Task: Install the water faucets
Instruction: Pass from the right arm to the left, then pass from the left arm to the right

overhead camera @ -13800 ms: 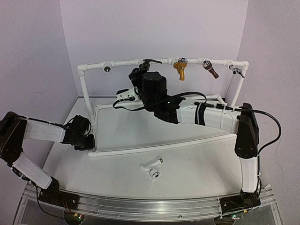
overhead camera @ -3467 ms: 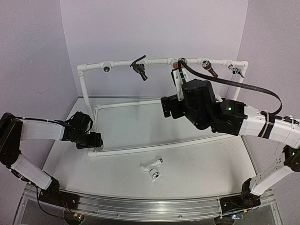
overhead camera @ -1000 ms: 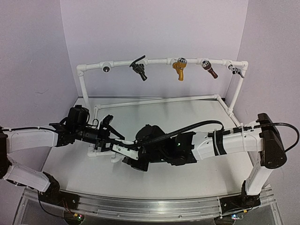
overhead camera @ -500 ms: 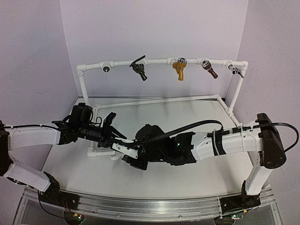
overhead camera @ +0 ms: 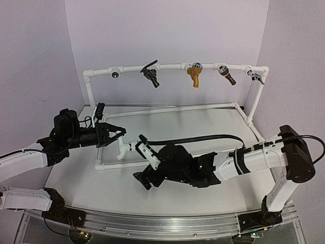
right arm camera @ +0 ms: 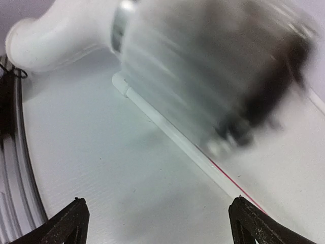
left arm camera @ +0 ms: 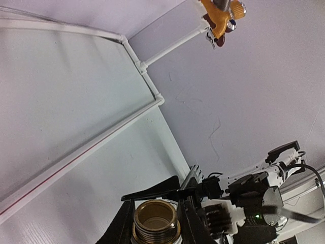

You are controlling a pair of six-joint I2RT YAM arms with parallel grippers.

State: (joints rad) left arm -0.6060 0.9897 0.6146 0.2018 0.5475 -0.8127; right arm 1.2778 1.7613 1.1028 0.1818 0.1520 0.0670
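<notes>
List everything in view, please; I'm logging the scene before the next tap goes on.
Pipe frame: 1, white, standing on the table.
Black tap: 1, top rail, left of centre.
Yellow tap: 1, top rail, centre.
Brown tap: 1, top rail, right of the yellow one.
Small grey tap: 1, top rail, far right.
Grey fitting: 1, top rail, far left.
White tap: 1, brass thread, over the frame's near-left corner.
Table: 1, white.
Cable: 1, black, above the right arm.
Left fingers: 2, black, shut on the tap.
Right fingers: 2, black, open.
</notes>
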